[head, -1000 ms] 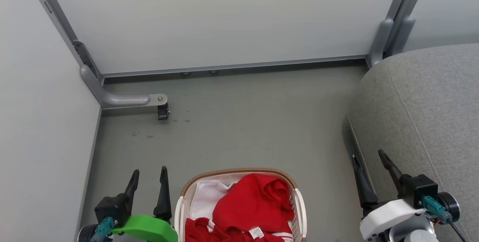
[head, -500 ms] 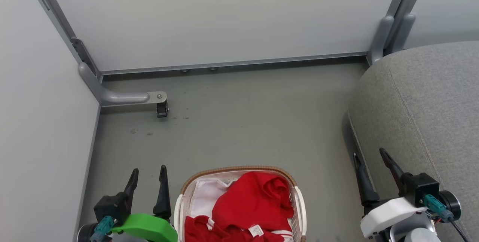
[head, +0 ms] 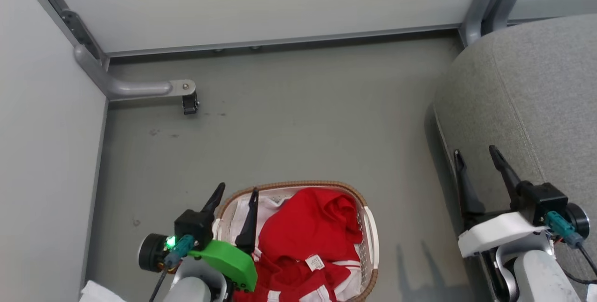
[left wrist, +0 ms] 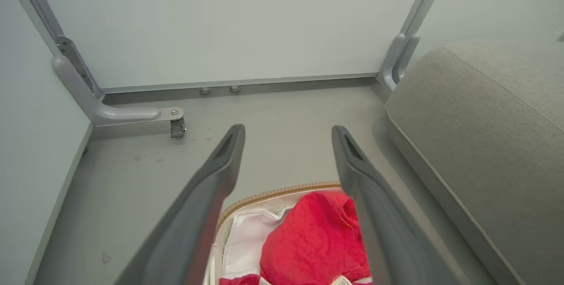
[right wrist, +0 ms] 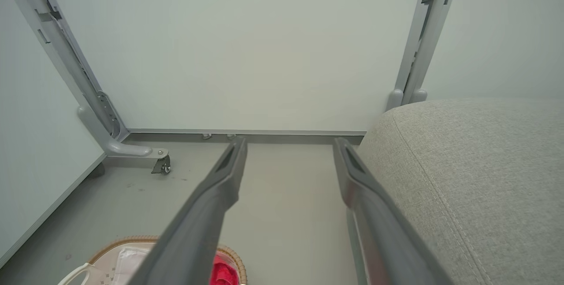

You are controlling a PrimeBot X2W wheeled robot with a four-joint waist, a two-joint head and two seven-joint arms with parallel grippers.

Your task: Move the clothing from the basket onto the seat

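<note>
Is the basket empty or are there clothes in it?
Not empty. Red clothing lies bunched up inside the basket, covering most of the inside.

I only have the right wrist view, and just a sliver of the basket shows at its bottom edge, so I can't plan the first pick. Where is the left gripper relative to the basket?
Observer: In the head view, the left gripper hangs open over the left rim of the basket, one finger outside the rim and the other over the inside.
Operator: How much is in there?
Observer: The red clothing is heaped across the basket's middle, right side and near end.
Operator: And the left side?
Observer: Plain white cloth lies there with no red on it, roughly below the inner finger.
</note>
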